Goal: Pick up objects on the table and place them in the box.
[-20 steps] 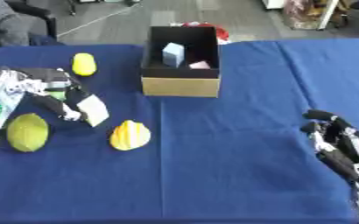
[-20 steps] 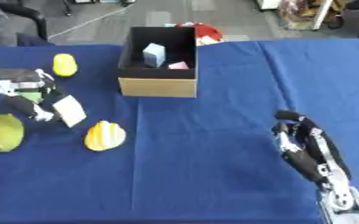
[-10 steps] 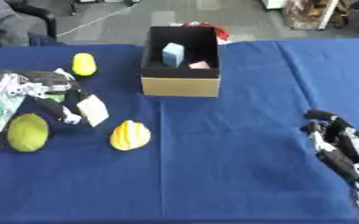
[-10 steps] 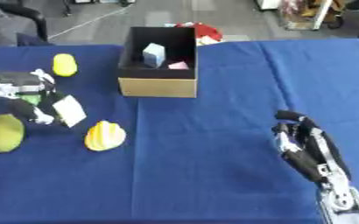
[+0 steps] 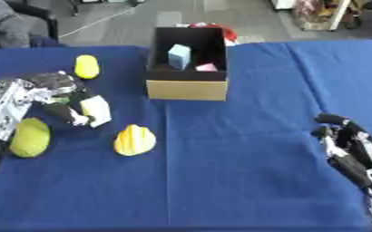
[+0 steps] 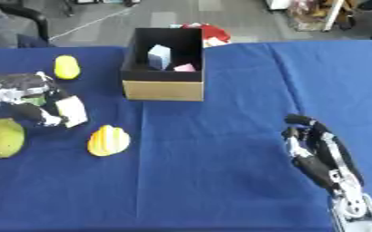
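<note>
An open cardboard box (image 5: 187,89) stands at the far middle of the blue table, with a light blue block (image 5: 178,55) and a small pink piece (image 5: 207,67) inside. My left hand (image 5: 58,84) is at the left, its fingers curled round a small white block (image 5: 96,110) just above the cloth. A yellow lemon-shaped fruit (image 5: 86,66) lies behind that hand. Nearer me lie a yellow ridged fruit (image 5: 134,140) and a green-yellow fruit (image 5: 30,137). My right hand (image 6: 316,147) hovers at the lower right with relaxed fingers, holding nothing.
Something red (image 5: 225,31) lies on the floor just behind the box. The blue tablecloth (image 5: 245,136) spreads between the fruits and my right hand. A chair and a seated person show at the far left edge.
My left hand and the white block have edged slightly toward the far side. The right hand and the fruits have stayed where they were.
</note>
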{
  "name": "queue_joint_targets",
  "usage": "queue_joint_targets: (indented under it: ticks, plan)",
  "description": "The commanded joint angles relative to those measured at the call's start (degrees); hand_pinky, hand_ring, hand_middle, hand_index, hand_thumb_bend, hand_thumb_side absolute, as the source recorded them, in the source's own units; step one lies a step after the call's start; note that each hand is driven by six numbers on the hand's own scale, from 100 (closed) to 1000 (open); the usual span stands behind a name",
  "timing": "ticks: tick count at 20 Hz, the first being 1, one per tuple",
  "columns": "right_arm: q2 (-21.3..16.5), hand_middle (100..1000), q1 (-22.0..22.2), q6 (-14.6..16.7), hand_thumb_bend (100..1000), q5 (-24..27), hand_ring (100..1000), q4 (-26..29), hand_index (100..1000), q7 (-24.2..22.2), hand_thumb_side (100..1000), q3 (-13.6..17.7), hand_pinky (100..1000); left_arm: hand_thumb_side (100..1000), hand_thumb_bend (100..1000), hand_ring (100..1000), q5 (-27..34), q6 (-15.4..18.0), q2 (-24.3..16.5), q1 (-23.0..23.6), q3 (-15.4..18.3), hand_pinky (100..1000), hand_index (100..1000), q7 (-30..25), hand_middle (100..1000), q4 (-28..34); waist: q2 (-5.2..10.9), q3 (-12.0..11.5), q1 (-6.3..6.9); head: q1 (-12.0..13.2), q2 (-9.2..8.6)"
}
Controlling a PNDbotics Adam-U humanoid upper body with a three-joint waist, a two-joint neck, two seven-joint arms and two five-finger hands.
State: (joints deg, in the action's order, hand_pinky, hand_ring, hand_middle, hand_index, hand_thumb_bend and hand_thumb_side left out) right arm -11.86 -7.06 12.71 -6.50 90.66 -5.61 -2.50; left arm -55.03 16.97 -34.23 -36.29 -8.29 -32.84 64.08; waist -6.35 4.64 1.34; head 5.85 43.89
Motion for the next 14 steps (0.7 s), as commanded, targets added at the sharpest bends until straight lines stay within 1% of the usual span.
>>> queue_joint_targets:
  ticks: [1, 3, 5, 8, 10, 14]
  plan:
    - [-0.8, 744, -0.7, 0.1, 100, -0.2, 665, 1.0, 802, 0.0, 387, 0.2, 758, 731, 382, 687, 0.9, -0.4, -1.3, -0.6, 1.0, 777, 873, 0.2, 723, 1.8, 1.64, 0.0, 0.83, -0.1, 0.23]
    - [-0.8, 744, -0.7, 0.1, 100, -0.2, 665, 1.0, 802, 0.0, 385, 0.1, 758, 754, 396, 692, 0.9, -0.3, -1.2, -0.6, 1.0, 779, 876, -0.2, 728, 2.0, 1.66, 0.0, 0.83, -0.1, 0.23]
    - [-0.8, 744, -0.7, 0.1, 100, -0.3, 665, 1.0, 802, 0.0, 385, 0.1, 758, 757, 409, 695, 0.6, -0.1, -1.1, -0.5, 0.7, 781, 879, -0.8, 731, 1.8, 1.67, 0.0, 0.83, 0.0, 0.23]
    - [-0.8, 744, -0.7, 0.1, 100, -0.3, 665, 1.0, 802, 0.0, 386, 0.1, 758, 735, 418, 696, -0.7, -0.2, -0.6, -0.5, 0.5, 779, 880, -1.2, 733, 1.2, 1.66, 0.1, 0.83, 0.0, 0.23]
    - [-0.8, 744, -0.7, 0.1, 100, -0.3, 665, 1.0, 802, 0.0, 384, 0.1, 758, 713, 429, 695, -1.9, -0.8, -0.1, -0.5, 0.6, 778, 879, -0.9, 731, 0.6, 1.66, 0.1, 0.81, -0.1, 0.23]
    - [-0.7, 744, -0.7, 0.1, 100, -0.2, 665, 1.0, 802, 0.0, 394, 0.1, 758, 701, 418, 689, -4.3, -1.8, 1.7, -0.4, 0.5, 773, 877, 0.4, 724, -1.1, 1.67, 0.2, 0.75, -0.2, 0.23]
